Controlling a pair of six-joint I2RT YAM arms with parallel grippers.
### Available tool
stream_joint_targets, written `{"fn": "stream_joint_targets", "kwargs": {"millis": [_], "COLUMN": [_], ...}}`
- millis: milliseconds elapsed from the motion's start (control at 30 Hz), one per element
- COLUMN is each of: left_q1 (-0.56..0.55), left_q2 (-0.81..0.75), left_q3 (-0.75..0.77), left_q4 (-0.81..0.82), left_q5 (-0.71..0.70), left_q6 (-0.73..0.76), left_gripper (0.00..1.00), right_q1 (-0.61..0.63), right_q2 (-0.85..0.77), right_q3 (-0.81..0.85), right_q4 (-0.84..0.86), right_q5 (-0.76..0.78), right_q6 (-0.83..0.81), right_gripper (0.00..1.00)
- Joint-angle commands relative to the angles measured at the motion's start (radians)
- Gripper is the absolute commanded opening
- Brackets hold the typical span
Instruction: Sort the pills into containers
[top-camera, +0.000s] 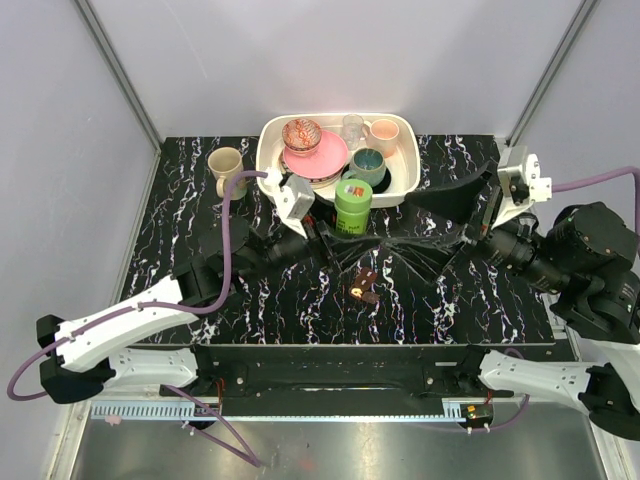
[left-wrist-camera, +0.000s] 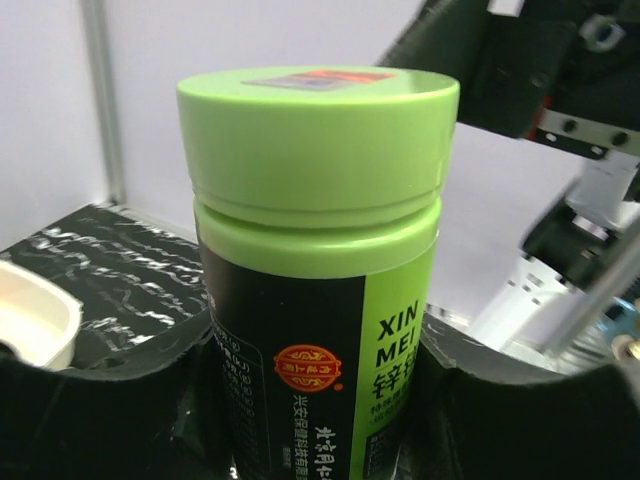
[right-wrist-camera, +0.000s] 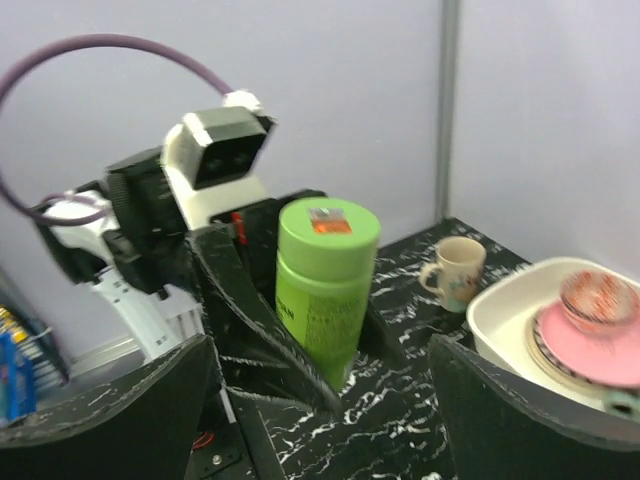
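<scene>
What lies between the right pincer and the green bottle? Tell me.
Only the left pincer's own black finger: the right wrist view shows nothing else between the open right pincer and the green bottle, held by the left pincer.

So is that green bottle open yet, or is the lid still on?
Still shut. The green bottle stands upright with its lid seated flat on top, gripped between the left gripper's fingers; the right gripper is open, apart from it.

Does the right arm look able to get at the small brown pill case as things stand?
Probably yes. The right gripper is open and holds nothing, and the pill case lies on bare table beside it. The green bottle, gripped by the left gripper, stands behind the case, not between.
</scene>
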Motion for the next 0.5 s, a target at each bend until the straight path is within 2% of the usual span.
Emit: {"fn": "stream_joint_targets", "kwargs": {"millis": [0,100,300,467], "left_q1": [0.000,-0.002,-0.011,-0.022], "left_q2": [0.003,0.012,0.019,0.025], "left_q3": [0.021,0.021,0.020,0.015], "left_q4": [0.090,0.090,0.101,0.099], "left_q5": [0.247,0.308,0.388,0.429], "left_q6": [-0.009,-0.001,0.011,0.023], "left_gripper": [0.00,0.00,0.00,0.00], "right_q1": [0.004,0.006,0.006,0.004], "right_q2": [0.022,0.028,0.036,0.038], "right_q3": [0.000,0.007,0.011,0.008], "right_q4": [0.049,0.052,0.055,0.070], "right_q5": [-0.195,-0.262,-0.272,-0.287], "right_q6": [-0.055,-0.053,-0.046,-0.033], "right_gripper": [0.94,0.94,0.93,0.84]}}
